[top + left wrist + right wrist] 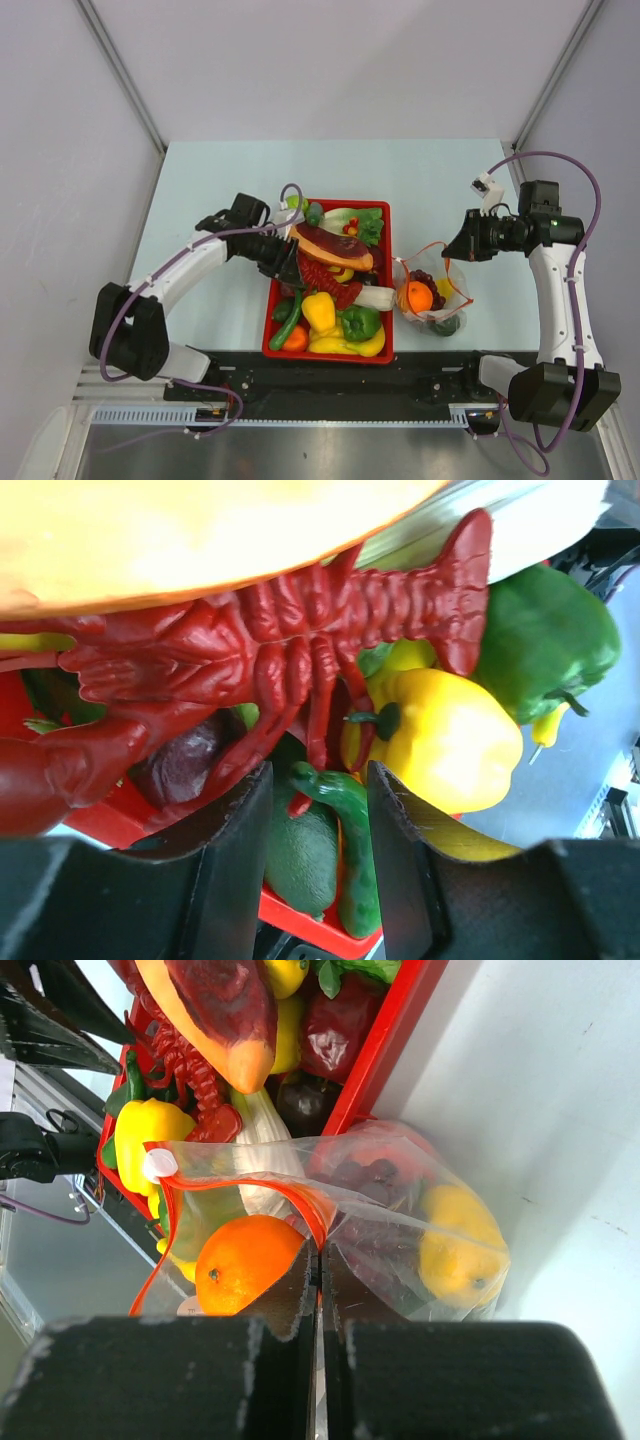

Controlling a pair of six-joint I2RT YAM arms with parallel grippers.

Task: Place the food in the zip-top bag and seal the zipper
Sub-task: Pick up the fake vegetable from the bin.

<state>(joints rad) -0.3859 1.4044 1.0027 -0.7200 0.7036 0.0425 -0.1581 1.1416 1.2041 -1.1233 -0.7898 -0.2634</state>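
Observation:
The clear zip-top bag (432, 292) stands right of the red tray (384, 262), its mouth open. It holds an orange (245, 1260), a lemon (455, 1245) and purple grapes (365, 1175). My right gripper (320, 1255) is shut on the bag's rim at the orange-red zipper (230, 1186); it also shows in the top view (452, 248). My left gripper (318, 775) is open over the tray's left side (285, 262). A dark green avocado-like piece (300, 855) and a green chili (355, 865) lie between and below its fingers, untouched.
The tray is piled with a red lobster (280, 650), a yellow pepper (440, 735), a green pepper (545, 640) and other toy food. A white slider tab (158, 1164) sits at one end of the zipper. The black rail (330, 385) runs along the near edge.

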